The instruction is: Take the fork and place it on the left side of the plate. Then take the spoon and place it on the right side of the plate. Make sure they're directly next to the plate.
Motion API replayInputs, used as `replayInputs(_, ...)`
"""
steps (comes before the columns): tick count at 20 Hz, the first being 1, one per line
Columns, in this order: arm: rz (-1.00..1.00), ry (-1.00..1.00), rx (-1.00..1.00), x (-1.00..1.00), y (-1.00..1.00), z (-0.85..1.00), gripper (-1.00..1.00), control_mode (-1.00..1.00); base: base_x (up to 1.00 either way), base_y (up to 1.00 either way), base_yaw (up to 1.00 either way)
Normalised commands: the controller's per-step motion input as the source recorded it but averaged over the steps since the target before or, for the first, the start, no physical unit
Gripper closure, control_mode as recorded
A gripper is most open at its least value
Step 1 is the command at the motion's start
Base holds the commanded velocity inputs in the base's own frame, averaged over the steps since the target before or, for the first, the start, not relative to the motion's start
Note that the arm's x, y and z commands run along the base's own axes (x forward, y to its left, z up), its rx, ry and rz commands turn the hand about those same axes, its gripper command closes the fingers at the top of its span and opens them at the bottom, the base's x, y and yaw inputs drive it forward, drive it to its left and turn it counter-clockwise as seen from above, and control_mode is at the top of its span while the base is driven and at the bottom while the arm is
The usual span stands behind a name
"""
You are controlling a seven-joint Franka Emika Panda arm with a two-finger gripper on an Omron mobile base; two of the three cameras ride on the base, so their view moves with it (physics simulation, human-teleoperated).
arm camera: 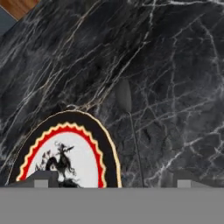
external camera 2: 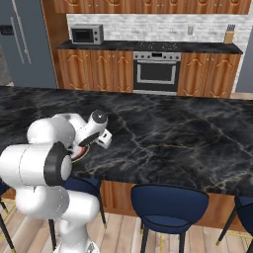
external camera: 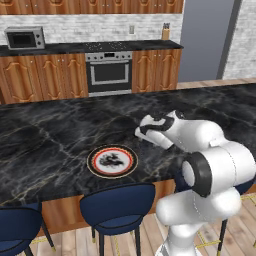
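Spoon (arm camera: pixel 130 131): dark, slim, flat on the black marble counter (arm camera: pixel 175 65), just beside the plate (arm camera: pixel 65 153), bowl pointing away from the hand camera.
Handling: likely light, stiff, slippery; low profile, so pinch across the thin handle mid-length.
Plate place: near the counter's front edge, above the stools.
Gripper (arm camera: pixel 111 179): fingers spread wide, holding nothing, hovering over the spoon.
Fork: cannot tell where.

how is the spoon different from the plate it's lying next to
The spoon is a slim dark grey utensil with an oval bowl and thin handle; the plate is a wide round disc. The spoon is plain, while the plate has a dark rim, red scalloped band and rooster picture. Both lie flat on the black marble counter.
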Motion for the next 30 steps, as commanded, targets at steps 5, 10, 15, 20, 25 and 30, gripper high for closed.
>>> replayInputs(5,-0.08,0.19,-0.01,-1.0,-0.36,0.96,-1.0,-1.0,0.0,0.0,0.0)
replayInputs(10,-0.01,0.27,-0.14,-1.0,-0.11,0.49,-1.0,-1.0,0.0,0.0,0.0)
replayInputs(15,0.01,0.12,-0.23,-1.0,0.0,-0.09,-1.0,-1.0,0.0,0.0,0.0)
replayInputs(20,0.03,-0.05,-0.09,-0.77,0.0,-0.02,-1.0,-1.0,0.0,0.0,0.0)
replayInputs(25,0.07,-0.03,-0.01,-0.22,0.0,0.0,-1.0,-1.0,0.0,0.0,0.0)
replayInputs(30,0.06,0.0,0.0,0.0,0.0,0.0,-1.0,-1.0,0.0,0.0,0.0)
